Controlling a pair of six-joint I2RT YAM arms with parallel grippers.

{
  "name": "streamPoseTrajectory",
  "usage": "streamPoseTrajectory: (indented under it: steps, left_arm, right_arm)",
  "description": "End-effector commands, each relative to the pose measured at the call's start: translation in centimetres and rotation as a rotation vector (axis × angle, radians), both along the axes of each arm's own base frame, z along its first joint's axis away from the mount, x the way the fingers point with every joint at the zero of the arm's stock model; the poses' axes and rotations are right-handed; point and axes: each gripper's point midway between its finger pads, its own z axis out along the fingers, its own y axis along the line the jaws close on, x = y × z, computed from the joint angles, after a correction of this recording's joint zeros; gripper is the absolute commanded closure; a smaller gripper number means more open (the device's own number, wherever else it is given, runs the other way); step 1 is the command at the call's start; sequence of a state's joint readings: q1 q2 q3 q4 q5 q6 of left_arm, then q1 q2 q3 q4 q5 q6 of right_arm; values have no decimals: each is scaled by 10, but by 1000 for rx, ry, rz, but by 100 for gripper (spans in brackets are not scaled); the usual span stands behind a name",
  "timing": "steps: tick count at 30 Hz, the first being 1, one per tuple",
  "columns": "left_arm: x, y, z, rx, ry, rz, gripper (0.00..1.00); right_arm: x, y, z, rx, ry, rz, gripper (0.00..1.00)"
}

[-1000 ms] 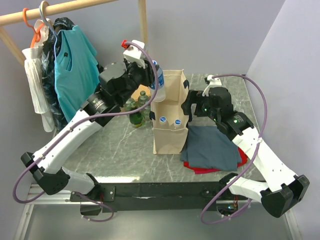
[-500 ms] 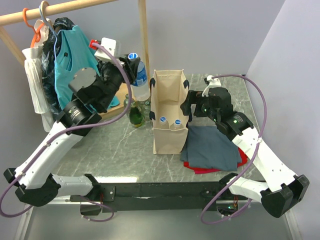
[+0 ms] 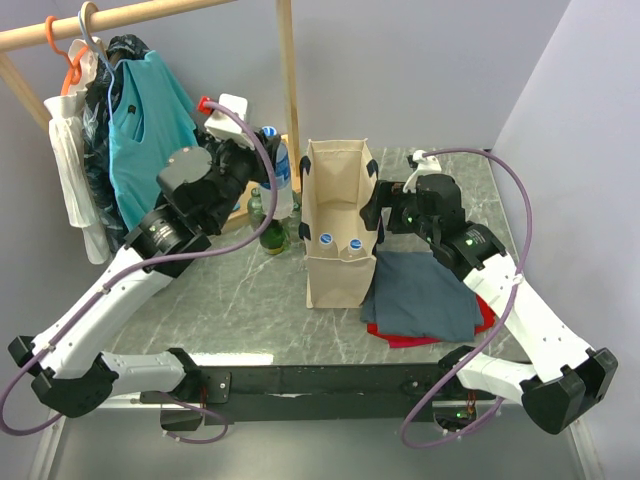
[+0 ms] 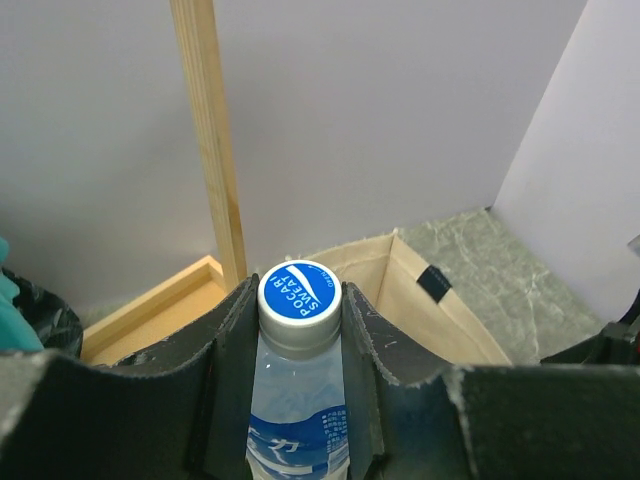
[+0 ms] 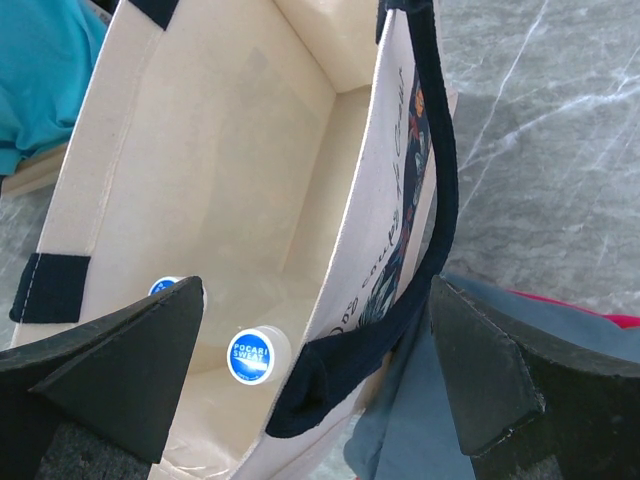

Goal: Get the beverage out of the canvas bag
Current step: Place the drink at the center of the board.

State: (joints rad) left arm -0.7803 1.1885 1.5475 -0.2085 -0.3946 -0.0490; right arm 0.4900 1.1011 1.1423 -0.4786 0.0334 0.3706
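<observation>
The beige canvas bag (image 3: 338,270) stands upright mid-table with its mouth open. Two blue-capped bottles (image 3: 325,239) stand inside it; their caps show in the right wrist view (image 5: 250,357). My left gripper (image 3: 268,170) is shut on a third clear Pocari Sweat bottle (image 4: 299,292), held upright just left of the bag, outside it. My right gripper (image 5: 315,365) is open, its jaws astride the bag's right wall and navy handle (image 5: 445,200). It sits at the bag's right rim (image 3: 377,213).
Green glass bottles (image 3: 272,236) stand on the table under the held bottle. A wooden clothes rack (image 3: 289,70) with a teal shirt (image 3: 145,130) is at the back left. A folded grey-blue cloth (image 3: 425,295) over something red lies right of the bag.
My left gripper has carried the bottle from over the bag's left rim to the left, then a little lower and back towards the bag. The right arm has not moved.
</observation>
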Motion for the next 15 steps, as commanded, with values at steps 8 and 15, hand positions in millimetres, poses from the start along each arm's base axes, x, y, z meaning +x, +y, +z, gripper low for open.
streamPoseTrajectory:
  steps: [8,15]
  left_arm:
    - [-15,17,29,-176,-81,7,99]
    - [-10,6,-2,-168,-15,-14,99]
  right_arm:
    - [5,-2,15,25,-53,-18,0]
    - [2,-1,30,48,-106,-4,0]
